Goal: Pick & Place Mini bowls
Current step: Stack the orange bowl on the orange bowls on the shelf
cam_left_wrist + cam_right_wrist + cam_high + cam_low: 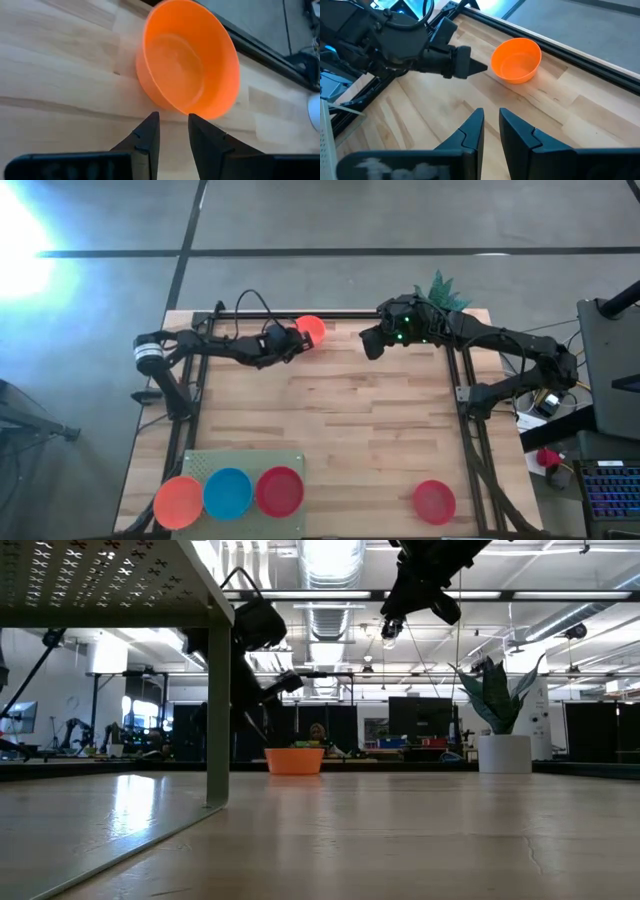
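The left gripper (297,343) is sitting just beside an orange mini bowl (311,329) at the table's (360,430) far edge, its jaws released and gripping nothing. The right gripper (368,346) is hovering well apart, jaws slightly parted and empty, while four more mini bowls (230,492) are resting along the near edge

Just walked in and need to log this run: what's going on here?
The left gripper sits right by a small orange plastic bowl at the table's far edge, fingers slightly apart and not holding it. The right gripper waits nearby, raised and empty. Orange, blue and red bowls sit on a perforated rack; another red bowl lies apart.
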`<state>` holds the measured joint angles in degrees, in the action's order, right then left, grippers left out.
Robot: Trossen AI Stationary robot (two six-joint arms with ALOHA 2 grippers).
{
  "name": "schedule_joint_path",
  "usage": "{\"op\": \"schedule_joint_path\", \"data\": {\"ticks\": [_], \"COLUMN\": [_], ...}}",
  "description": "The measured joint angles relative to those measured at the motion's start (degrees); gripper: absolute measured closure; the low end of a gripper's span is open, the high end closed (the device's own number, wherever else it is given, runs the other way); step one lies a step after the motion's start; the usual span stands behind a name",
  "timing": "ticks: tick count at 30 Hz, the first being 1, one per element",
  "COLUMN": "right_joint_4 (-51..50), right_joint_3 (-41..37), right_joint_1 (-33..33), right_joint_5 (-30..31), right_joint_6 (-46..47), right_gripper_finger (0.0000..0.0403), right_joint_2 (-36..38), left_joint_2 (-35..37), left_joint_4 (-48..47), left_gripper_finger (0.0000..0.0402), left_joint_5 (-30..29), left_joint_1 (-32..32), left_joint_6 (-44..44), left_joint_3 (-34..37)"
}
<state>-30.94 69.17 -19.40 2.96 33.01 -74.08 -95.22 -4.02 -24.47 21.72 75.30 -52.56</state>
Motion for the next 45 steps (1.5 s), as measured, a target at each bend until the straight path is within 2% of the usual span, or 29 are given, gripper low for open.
{"op": "schedule_joint_path", "data": {"ticks": [14,23,45], "right_joint_4": [-0.02,-0.02,-0.04], "right_joint_3": [0.02,0.02,0.02], "right_joint_1": [0.0,0.0,0.0], "right_joint_5": [0.0,0.0,0.0], "right_joint_6": [-0.07,-0.15,-0.07], "right_gripper_finger": [0.0346,0.0346,0.0346], "right_joint_2": [0.0,0.0,0.0], "left_joint_2": [-0.18,-2.54,-7.32], "left_joint_4": [0.72,6.12,8.6], "left_gripper_finger": [0.0307,0.0307,0.0307], "left_joint_5": [-0.72,0.45,1.03], "left_joint_1": [2.82,2.98,4.1], "left_joint_6": [1.15,0.21,3.2], "left_joint_3": [0.35,0.35,0.35]}}
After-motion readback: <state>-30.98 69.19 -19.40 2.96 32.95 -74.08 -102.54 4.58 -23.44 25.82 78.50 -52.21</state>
